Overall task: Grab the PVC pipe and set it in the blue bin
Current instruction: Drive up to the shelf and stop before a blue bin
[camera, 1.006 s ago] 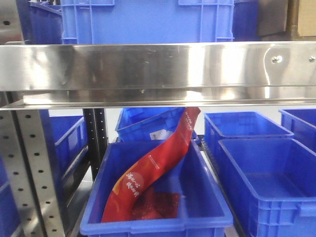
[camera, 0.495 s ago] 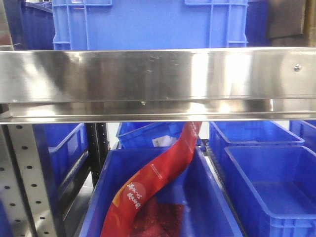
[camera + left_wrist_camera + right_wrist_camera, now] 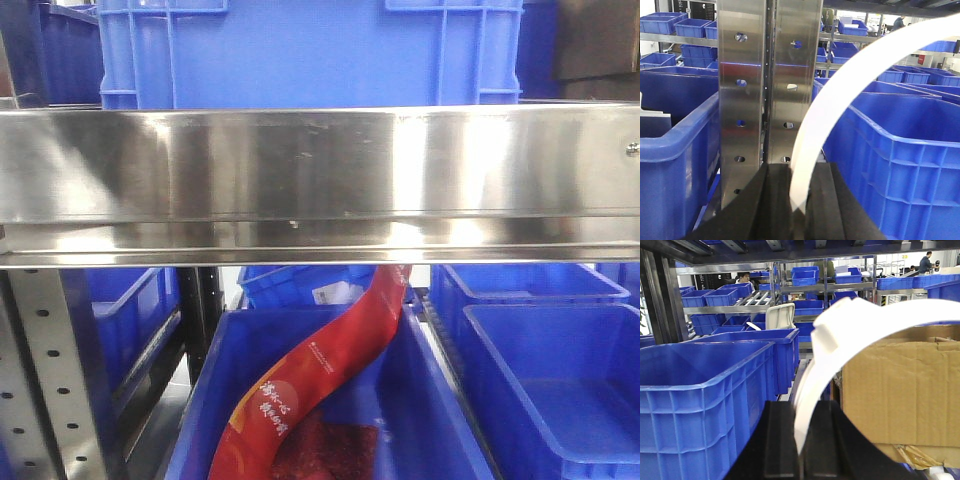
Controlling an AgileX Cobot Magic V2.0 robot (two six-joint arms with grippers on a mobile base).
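The left gripper [image 3: 799, 172] was clenched on the left PVC pipe [image 3: 812, 130]. The white strap rose from between the black fingers [image 3: 775, 200] and arced up and off to the jaws' right, its far end out of view. To the left of those jaws stood the left-hand bin [image 3: 670, 150]. Straight ahead of them was a steel upright [image 3: 747, 60] drilled with holes, and to their right the right-hand bin [image 3: 900, 150].

In the front view a red pouch [image 3: 330, 360] leaned in the pouch bin [image 3: 440, 400], under a steel shelf rail [image 3: 320, 170].

The right gripper [image 3: 802, 412] was also clamped tight, grasping the right PVC pipe [image 3: 810, 390]. This strap climbed from between the jaws and curved up and to their right, with a raised tab [image 3: 827, 332] on it above the jaws. Left of these jaws sat a deep blue bin [image 3: 700, 390], and to their right a cardboard box [image 3: 900, 390] stood behind the arc.
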